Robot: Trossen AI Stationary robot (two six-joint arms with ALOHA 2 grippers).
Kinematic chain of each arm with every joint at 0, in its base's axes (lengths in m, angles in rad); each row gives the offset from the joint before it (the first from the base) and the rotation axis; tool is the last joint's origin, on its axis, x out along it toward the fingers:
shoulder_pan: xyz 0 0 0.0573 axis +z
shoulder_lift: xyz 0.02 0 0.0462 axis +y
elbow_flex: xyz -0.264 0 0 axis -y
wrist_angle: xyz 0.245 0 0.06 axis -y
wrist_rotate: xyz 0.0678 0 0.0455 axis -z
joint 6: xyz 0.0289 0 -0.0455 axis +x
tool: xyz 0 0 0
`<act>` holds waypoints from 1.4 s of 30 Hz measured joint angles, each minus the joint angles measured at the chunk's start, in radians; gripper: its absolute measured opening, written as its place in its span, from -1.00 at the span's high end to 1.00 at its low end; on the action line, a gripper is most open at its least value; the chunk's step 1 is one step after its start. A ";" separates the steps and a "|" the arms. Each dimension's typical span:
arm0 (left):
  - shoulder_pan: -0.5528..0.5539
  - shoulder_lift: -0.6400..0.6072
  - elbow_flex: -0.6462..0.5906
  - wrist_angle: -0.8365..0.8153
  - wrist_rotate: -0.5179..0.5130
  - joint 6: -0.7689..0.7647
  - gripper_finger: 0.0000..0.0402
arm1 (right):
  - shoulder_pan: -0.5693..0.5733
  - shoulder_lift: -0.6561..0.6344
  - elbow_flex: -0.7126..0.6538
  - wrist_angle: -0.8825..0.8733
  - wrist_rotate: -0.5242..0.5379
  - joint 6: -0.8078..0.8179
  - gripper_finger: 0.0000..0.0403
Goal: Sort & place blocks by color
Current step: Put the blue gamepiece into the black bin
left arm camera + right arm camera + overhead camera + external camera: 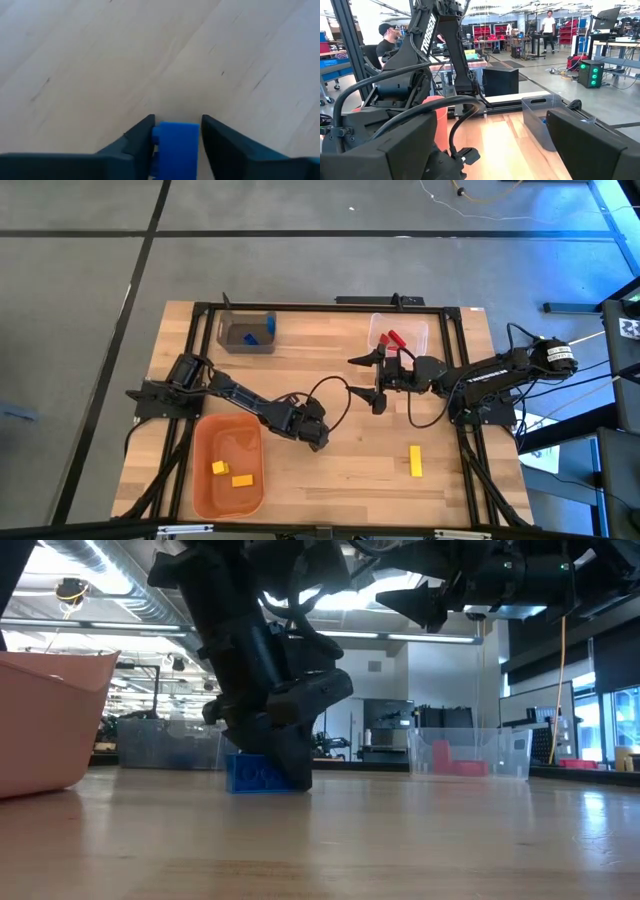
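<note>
A blue block (175, 147) sits between the fingers of my left gripper (318, 437) near the table's middle, and in the low view the blue block (250, 774) rests flat on the wood. A yellow block (415, 461) lies alone toward the near right. Two yellow blocks (232, 474) lie in the orange bin, two blue ones (252, 336) in the grey bin, and several red ones (393, 338) in the clear bin. My right gripper (377, 383) hangs open above the table in front of the clear bin, holding nothing. My left gripper pinches the blue block by its two opposite side faces (160, 145), one finger on each side. The fingers (290, 755) come down on it from above at a slant. The block stays upright with its underside on the table.
The orange bin (200, 480) stands at the near left, the grey bin (228, 340) at the far left and the clear bin (420, 330) at the far right. Black frame rails run along the table's edges. Bare wood lies between the left gripper and the yellow block. People show in the room beyond.
</note>
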State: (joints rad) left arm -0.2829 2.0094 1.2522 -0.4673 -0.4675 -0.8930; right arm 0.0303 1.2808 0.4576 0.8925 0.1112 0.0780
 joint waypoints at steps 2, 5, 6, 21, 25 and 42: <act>-0.004 -0.001 0.000 -0.003 -0.017 0.013 0.37 | 0.000 0.000 0.000 0.000 0.000 0.000 -0.87; -0.007 -0.006 -0.002 -0.009 -0.058 0.045 0.56 | 0.000 0.000 0.000 0.000 0.000 0.000 -0.87; -0.007 -0.007 -0.002 -0.006 -0.074 0.062 0.59 | 0.000 0.000 0.000 0.000 0.000 0.000 -0.87; -0.003 -0.405 -0.049 -0.185 -0.449 0.315 0.59 | 0.000 -0.001 0.000 -0.019 -0.006 0.000 -0.87; -0.014 -0.575 -0.204 -0.077 -0.495 0.366 0.59 | 0.000 -0.001 0.000 -0.022 -0.007 0.000 -0.87; 0.121 -1.031 -1.090 1.409 0.079 0.781 0.59 | 0.000 -0.001 0.000 -0.012 -0.140 -0.045 -0.87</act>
State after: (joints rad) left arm -0.1618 0.9788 0.1624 0.9419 -0.3882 -0.1115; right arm 0.0305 1.2800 0.4580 0.8805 -0.0290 0.0334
